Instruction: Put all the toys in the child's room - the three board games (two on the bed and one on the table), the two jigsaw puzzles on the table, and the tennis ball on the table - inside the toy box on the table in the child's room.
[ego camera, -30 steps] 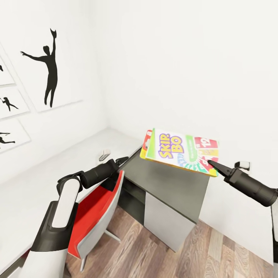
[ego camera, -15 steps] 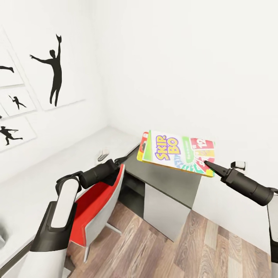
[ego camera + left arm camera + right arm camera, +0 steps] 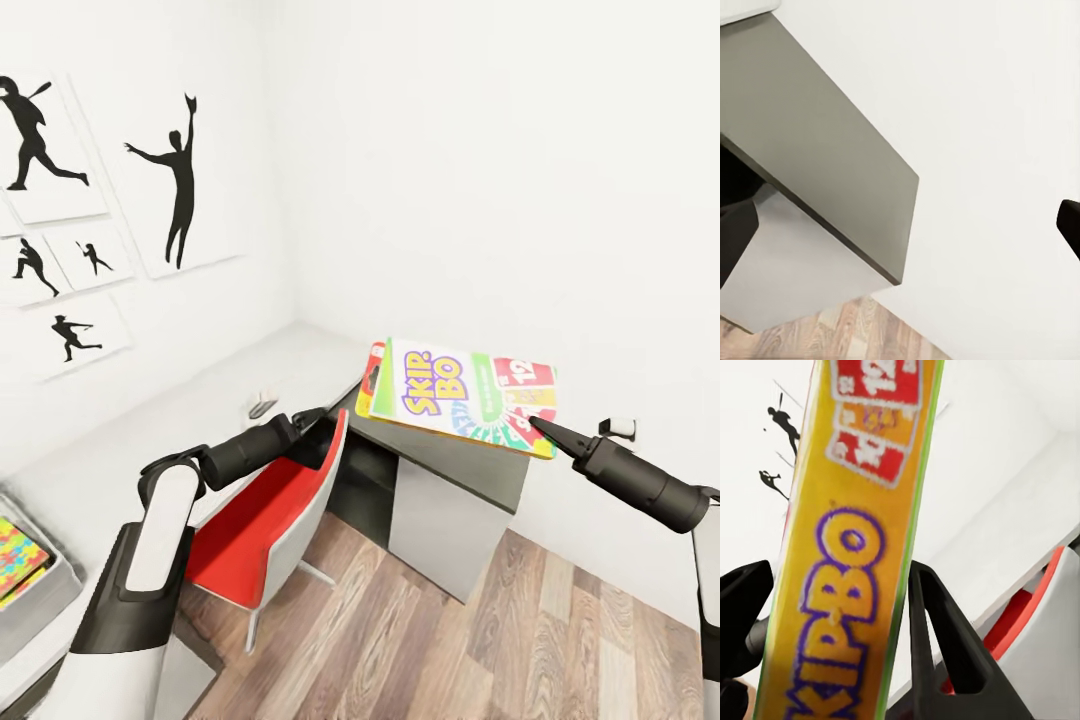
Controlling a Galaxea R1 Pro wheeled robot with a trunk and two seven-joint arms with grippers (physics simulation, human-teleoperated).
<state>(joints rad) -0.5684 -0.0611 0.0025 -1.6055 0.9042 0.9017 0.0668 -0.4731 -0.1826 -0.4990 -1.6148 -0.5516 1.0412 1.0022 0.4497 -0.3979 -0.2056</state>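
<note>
Right pincer [image 3: 540, 427] clamping Skip-Bo box [image 3: 460, 393]

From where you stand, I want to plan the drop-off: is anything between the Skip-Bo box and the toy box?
The right tool holds the Skip-Bo box over the desk's end. The toy box sits far to the robot's left on the table. The left arm and red chair lie between; the path over the tabletop looks open.
</note>
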